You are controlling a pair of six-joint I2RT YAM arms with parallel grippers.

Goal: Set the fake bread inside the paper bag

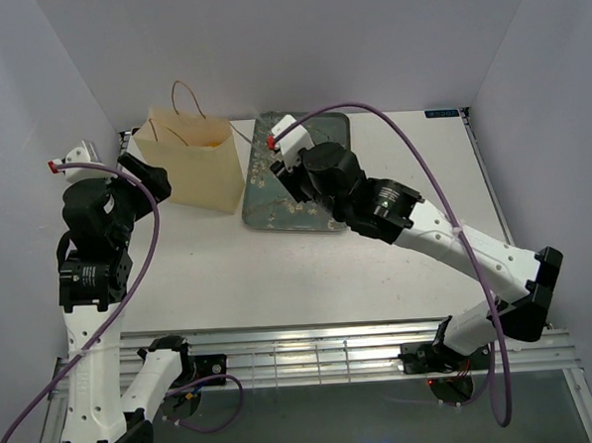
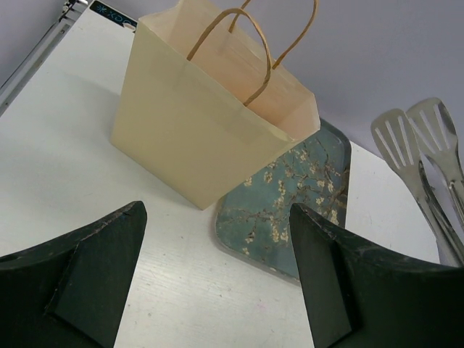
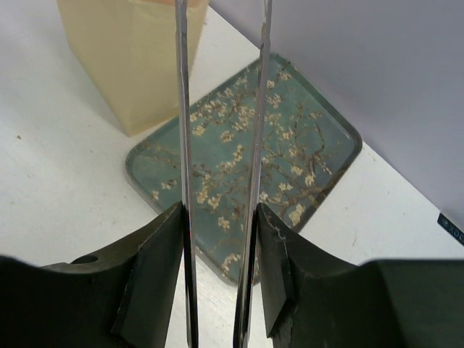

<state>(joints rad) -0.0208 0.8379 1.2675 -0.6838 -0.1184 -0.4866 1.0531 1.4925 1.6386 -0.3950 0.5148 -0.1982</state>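
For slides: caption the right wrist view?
Right tool clamps metal tongs over the floral tray, paper bag beside it.

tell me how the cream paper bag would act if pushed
The cream boxy paper bag stands upright and open, so a push would probably slide or tip it. Its thin walls would likely crumple if squeezed. The tan cord handles look stiff.

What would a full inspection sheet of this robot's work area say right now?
Surface: white table.
Job's things: paper bag upright, left of the floral tray; bread partly in view inside the bag.
Clutter: nothing seen.
Grippers: left gripper open, holding nothing; right gripper shut on metal tongs, above the tray.
Cables: purple cables loop along both arms.
Surroundings: plain white walls.
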